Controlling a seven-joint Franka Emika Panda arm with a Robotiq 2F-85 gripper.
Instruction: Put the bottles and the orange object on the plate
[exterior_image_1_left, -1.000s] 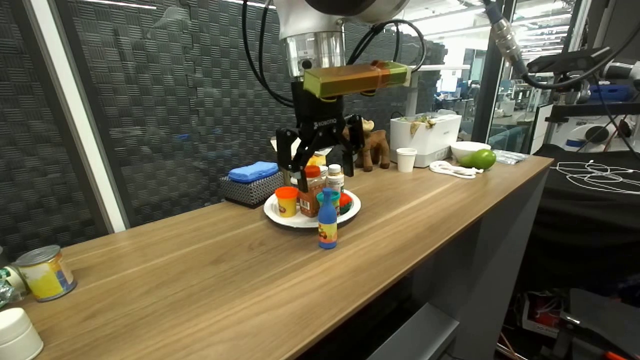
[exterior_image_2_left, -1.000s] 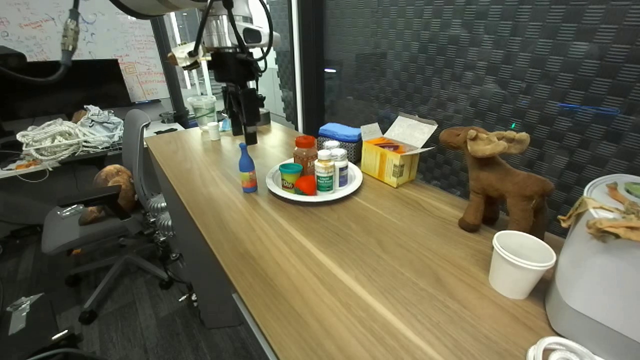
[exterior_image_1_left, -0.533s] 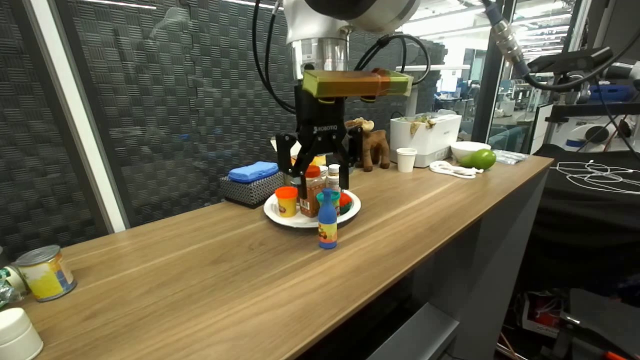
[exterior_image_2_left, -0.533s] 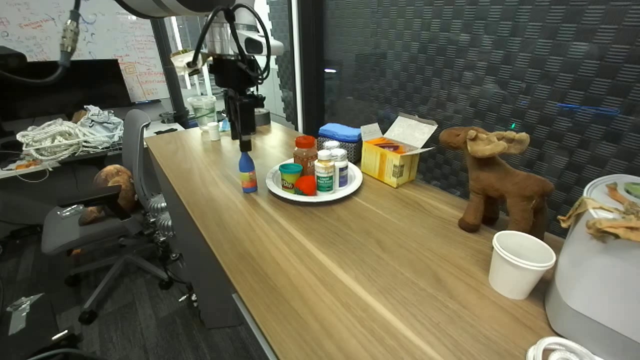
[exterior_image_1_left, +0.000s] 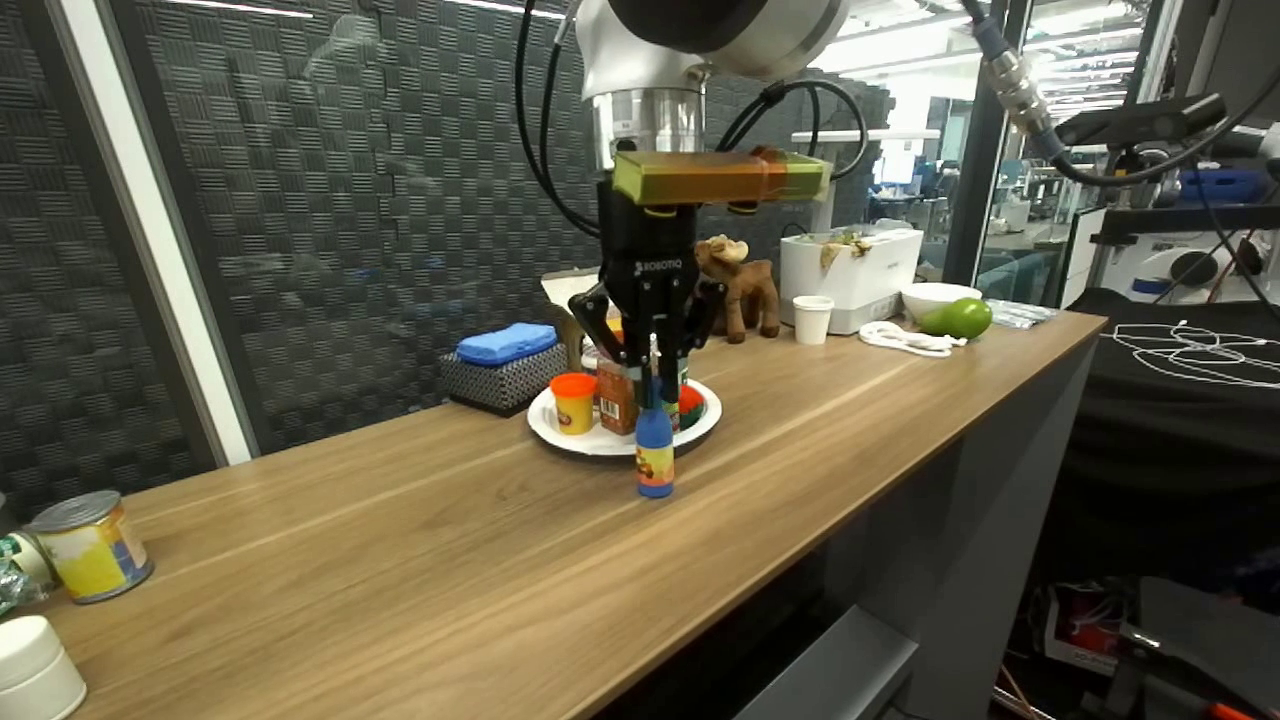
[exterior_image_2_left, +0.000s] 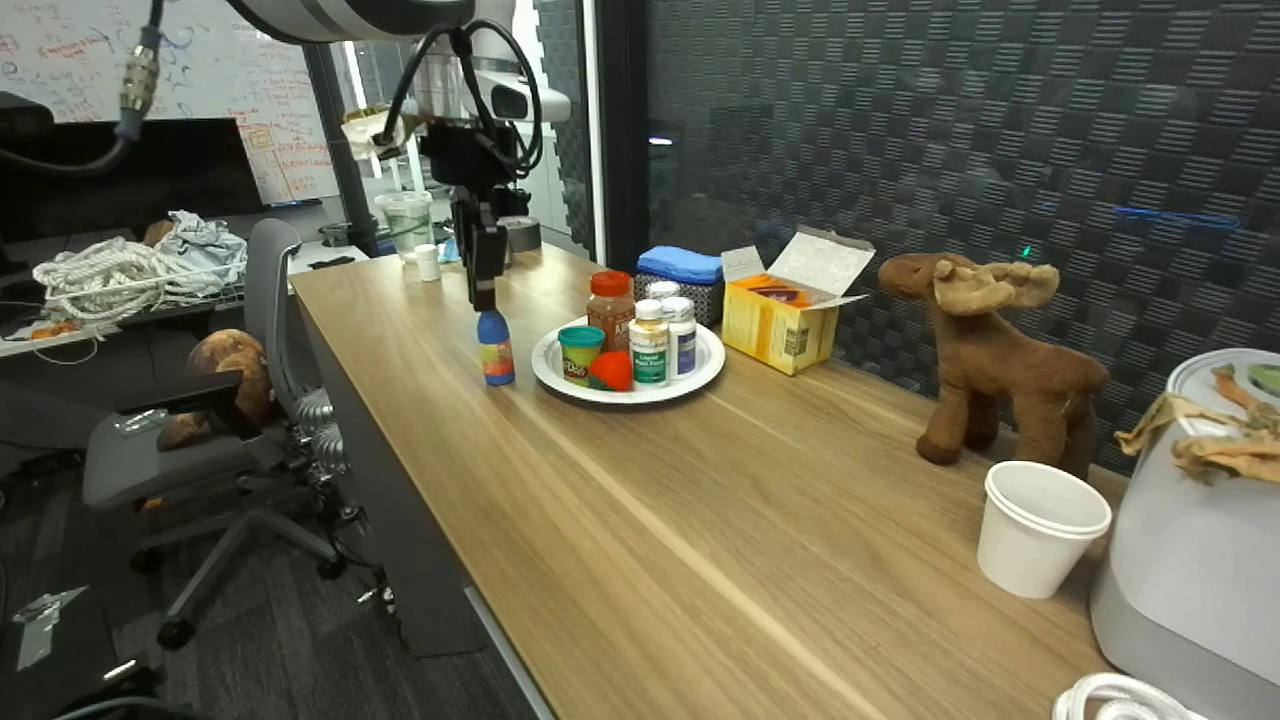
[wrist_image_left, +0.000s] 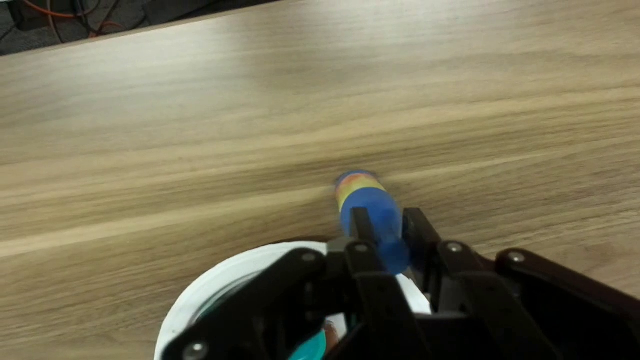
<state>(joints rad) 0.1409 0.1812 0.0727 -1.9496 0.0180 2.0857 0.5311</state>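
The blue bottle (exterior_image_1_left: 655, 455) stands upright on the table just outside the white plate (exterior_image_2_left: 710, 360). My gripper (exterior_image_1_left: 657, 388) points down from above, its fingers closed about the bottle's neck. In the wrist view the gripper (wrist_image_left: 386, 212) has the blue bottle (wrist_image_left: 375, 202) between its fingers, one of which covers part of it. On the plate are a red-capped brown bottle (exterior_image_2_left: 611, 312), white bottles (exterior_image_2_left: 649, 352), a teal-lidded tub (exterior_image_2_left: 580, 355) and the orange object (exterior_image_2_left: 612, 371), reddish with green. An orange-lidded yellow tub (exterior_image_1_left: 574, 408) is there too.
Behind the plate stand an open yellow box (exterior_image_2_left: 780, 325), a patterned box (exterior_image_1_left: 505, 378) under a blue cloth, and a brown plush moose (exterior_image_2_left: 1000, 350). White cups (exterior_image_2_left: 1040, 530) and a can (exterior_image_1_left: 92, 550) are farther off. The table's long edge runs near the bottle.
The gripper has come down over the blue bottle, and its fingers have moved from wide apart to close in on the neck. The bottle and the things on the plate keep their places.
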